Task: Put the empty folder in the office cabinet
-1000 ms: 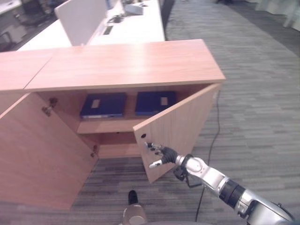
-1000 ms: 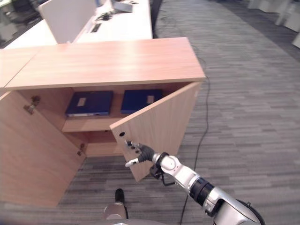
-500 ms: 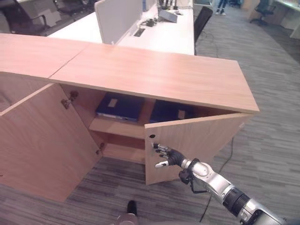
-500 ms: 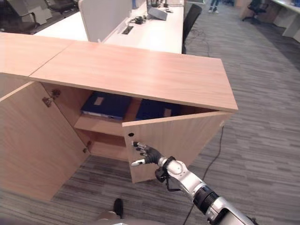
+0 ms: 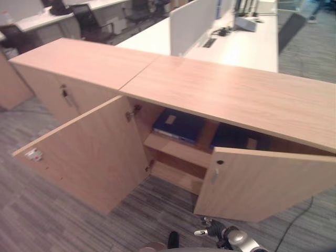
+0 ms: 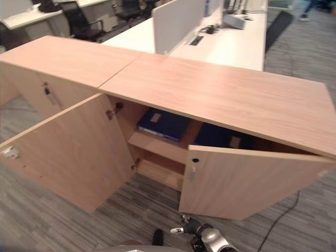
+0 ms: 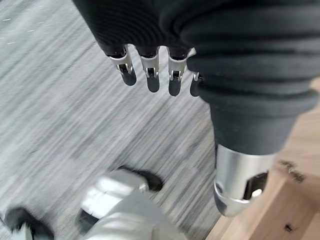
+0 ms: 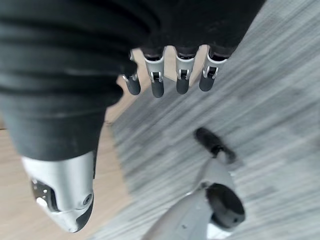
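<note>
The wooden office cabinet stands before me. Its left door is swung wide open and its right door is nearly closed. On the upper shelf lies a blue folder; a second blue folder lies beside it, partly hidden behind the right door. My right hand hangs low over the carpet in front of the right door, open and empty, its fingers relaxed. My left hand hangs open over the carpet, holding nothing.
A second cabinet adjoins on the left with its door shut. Behind stand a white desk with a white partition and office chairs. Grey carpet lies in front of the cabinet. The lower shelf shows bare wood.
The camera has swung left and pulled back. The right door has swung further toward closed. My right hand has come off the door and dropped low.
</note>
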`<state>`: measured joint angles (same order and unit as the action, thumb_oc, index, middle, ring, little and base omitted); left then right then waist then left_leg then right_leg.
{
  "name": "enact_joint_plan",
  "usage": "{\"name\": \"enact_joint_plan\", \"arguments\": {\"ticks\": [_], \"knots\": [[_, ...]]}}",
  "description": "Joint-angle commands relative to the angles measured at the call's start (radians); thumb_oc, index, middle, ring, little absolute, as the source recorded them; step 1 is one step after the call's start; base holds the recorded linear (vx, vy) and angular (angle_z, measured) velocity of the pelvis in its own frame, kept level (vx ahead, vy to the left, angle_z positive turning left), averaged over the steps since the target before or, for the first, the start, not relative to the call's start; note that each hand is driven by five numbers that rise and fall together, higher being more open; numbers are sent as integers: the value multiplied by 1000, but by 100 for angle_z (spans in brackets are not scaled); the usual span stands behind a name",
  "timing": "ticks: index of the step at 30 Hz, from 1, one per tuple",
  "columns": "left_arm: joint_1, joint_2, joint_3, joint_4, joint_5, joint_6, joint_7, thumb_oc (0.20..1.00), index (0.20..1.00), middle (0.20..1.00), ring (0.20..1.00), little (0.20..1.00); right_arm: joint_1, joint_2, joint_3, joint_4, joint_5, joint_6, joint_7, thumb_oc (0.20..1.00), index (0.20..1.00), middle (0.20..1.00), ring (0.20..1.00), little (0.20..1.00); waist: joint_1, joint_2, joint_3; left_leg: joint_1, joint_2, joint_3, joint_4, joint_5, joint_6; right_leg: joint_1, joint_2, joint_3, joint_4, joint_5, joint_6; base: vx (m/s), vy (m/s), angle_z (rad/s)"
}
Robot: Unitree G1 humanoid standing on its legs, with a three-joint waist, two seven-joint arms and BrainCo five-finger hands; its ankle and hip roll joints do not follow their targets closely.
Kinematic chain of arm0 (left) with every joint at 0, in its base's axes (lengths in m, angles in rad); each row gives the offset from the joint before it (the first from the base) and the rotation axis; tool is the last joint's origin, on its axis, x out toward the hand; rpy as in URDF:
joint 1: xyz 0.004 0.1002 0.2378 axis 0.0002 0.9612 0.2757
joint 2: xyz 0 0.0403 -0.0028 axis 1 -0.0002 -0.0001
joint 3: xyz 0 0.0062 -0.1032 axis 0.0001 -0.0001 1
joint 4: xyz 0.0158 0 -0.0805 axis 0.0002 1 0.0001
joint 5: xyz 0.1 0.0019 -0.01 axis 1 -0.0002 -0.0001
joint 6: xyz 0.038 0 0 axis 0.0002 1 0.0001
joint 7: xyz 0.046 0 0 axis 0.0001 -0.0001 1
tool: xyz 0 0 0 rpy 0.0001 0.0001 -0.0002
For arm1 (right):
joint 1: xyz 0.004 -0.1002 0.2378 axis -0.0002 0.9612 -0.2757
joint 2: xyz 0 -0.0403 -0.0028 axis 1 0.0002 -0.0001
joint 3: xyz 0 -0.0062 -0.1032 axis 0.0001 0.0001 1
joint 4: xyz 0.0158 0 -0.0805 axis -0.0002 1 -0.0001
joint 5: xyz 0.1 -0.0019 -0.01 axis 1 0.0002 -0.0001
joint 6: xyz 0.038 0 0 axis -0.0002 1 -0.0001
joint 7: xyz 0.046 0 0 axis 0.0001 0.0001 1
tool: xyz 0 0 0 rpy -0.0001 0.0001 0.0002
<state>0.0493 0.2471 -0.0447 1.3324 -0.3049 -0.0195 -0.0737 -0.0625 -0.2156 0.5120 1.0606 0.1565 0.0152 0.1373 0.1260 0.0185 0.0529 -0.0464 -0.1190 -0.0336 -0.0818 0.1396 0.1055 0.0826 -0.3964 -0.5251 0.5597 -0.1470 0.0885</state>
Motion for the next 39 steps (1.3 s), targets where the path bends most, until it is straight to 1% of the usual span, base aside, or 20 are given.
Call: {"name": "enact_joint_plan", "arguments": {"ticks": [1,2,3,4,7,15,17,19,20,21,24,26,27,28,29,32,35,36,37,39], "knots": [[-3,-4,-14,27,-4,-20,21,1000,1000,1000,1000,1000,-58,29,-65,49,40,-18,-46,1000,1000,1000,1000,1000,-13,13,0,76,32,-54,-5,-123,-83,-126,97,139,-209,72,-3,36,-115,119],[-25,4,-34,26,-16,-22,25,1000,1000,1000,1000,1000,-68,23,-86,63,62,-14,-61,1000,1000,1000,1000,1000,-39,14,10,59,25,-99,-5,-96,-85,-164,194,200,-301,83,-11,-20,-55,120],[-25,4,-34,26,-16,-22,25,1000,1000,1000,1000,1000,-68,23,-86,63,62,-14,-61,1000,1000,1000,1000,1000,-39,14,11,60,25,-100,-5,-97,-85,-163,194,200,-302,83,-12,20,-86,122],[-35,6,-35,26,-16,-24,27,1000,1000,1000,1000,1000,-66,12,-112,76,82,-17,-71,1000,1000,1000,1000,1000,-53,3,7,59,15,-120,-5,-99,-89,-155,234,229,-365,84,-4,96,-87,92],[-25,4,-30,44,-10,-24,19,1000,1000,1000,1000,1000,-62,5,-179,136,119,-22,-88,1000,1000,1000,1000,1000,-54,-21,-3,61,4,-142,-5,-114,-97,-109,262,218,-432,80,-9,110,-126,96],[1,-2,21,48,-64,-17,14,1000,1000,1000,1000,1000,-27,12,-263,316,110,1,-94,1000,1000,1000,1000,1000,-30,-39,-31,78,49,-161,-5,-129,-125,-14,310,158,-585,92,-15,110,-158,25],[-10,2,35,0,-134,-26,26,1000,1000,1000,1000,1000,-13,18,-271,324,98,-3,-99,1000,1000,1000,1000,1000,-17,-50,14,-3,66,-113,157,-172,-160,0,304,136,-582,75,-26,-55,-137,8],[-18,4,37,-21,-151,-29,29,1000,1000,1000,1000,1000,-13,16,-272,329,96,-4,-103,1000,1000,1000,1000,1000,-16,-50,27,-49,69,-85,222,-181,-170,-4,298,124,-580,72,-30,-131,-49,18],[-32,10,42,-60,-188,-36,49,1000,1000,1000,1000,1000,-17,1,-273,342,85,1,-109,1000,1000,1000,1000,1000,-5,-40,64,-148,94,-10,362,-150,-195,4,296,104,-582,62,-45,-155,-55,33],[-32,10,42,-60,-188,-36,49,1000,1000,1000,1000,1000,-17,1,-273,343,85,1,-109,1000,1000,1000,1000,1000,-5,-40,63,-151,95,-10,365,-152,-195,2,296,104,-582,62,-45,-121,-36,39],[-26,22,61,-104,-195,-43,68,1000,1000,1000,1000,1000,-15,-15,-280,360,70,8,-118,1000,1000,1000,1000,1000,2,-33,64,-158,189,92,372,-133,-181,24,300,97,-599,63,-50,22,5,28],[15,71,144,-197,-244,-67,100,1000,1000,1000,1000,1000,5,-32,-297,352,53,3,-118,1000,1000,1000,1000,1000,18,-35,52,-115,241,68,282,-117,-196,41,292,100,-606,61,-42,106,53,25],[16,71,144,-198,-243,-67,100,1000,1000,1000,1000,1000,6,-32,-296,352,53,3,-118,1000,1000,1000,1000,1000,18,-35,53,-113,241,68,280,-116,-197,42,292,101,-606,61,-42,101,109,1],[39,124,202,-302,-248,-81,121,1000,1000,1000,1000,1000,24,-46,-307,347,24,6,-115,1000,1000,1000,1000,1000,22,-33,46,-94,310,59,216,-66,-213,45,282,94,-600,50,-37,43,70,-6],[40,124,203,-304,-248,-80,122,1000,1000,1000,1000,1000,24,-46,-306,347,24,6,-115,1000,1000,1000,1000,1000,22,-33,46,-92,310,60,213,-65,-213,46,282,94,-600,50,-37,50,93,-1],[40,209,271,-430,-234,-85,148,1000,1000,1000,1000,1000,39,-82,-343,347,-1,16,-117,1000,1000,1000,1000,1000,17,-21,41,-68,405,63,130,30,-236,52,268,82,-597,39,-25,33,123,15],[-6,290,299,-470,-197,-65,159,1000,1000,1000,1000,1000,53,-130,-380,363,-23,32,-109,1000,1000,1000,1000,1000,4,11,28,-50,469,74,31,114,-278,63,261,67,-595,33,-8,79,253,19],[-31,340,309,-473,-137,-41,169,1000,1000,1000,1000,1000,66,-162,-406,375,-50,44,-94,1000,1000,1000,1000,1000,-4,42,14,-54,481,68,11,152,-307,77,254,61,-598,33,2,103,285,36],[-30,340,310,-473,-136,-40,169,1000,1000,1000,1000,1000,66,-163,-407,375,-50,44,-94,1000,1000,1000,1000,1000,-5,42,14,-54,481,67,11,152,-308,77,255,61,-599,33,2,115,296,44],[-17,364,342,-553,-78,-22,168,1000,1000,1000,1000,1000,86,-178,-430,386,-73,47,-80,1000,1000,1000,1000,1000,-6,72,-12,-27,461,56,-5,95,-315,83,240,53,-600,46,16,100,248,26]]}}
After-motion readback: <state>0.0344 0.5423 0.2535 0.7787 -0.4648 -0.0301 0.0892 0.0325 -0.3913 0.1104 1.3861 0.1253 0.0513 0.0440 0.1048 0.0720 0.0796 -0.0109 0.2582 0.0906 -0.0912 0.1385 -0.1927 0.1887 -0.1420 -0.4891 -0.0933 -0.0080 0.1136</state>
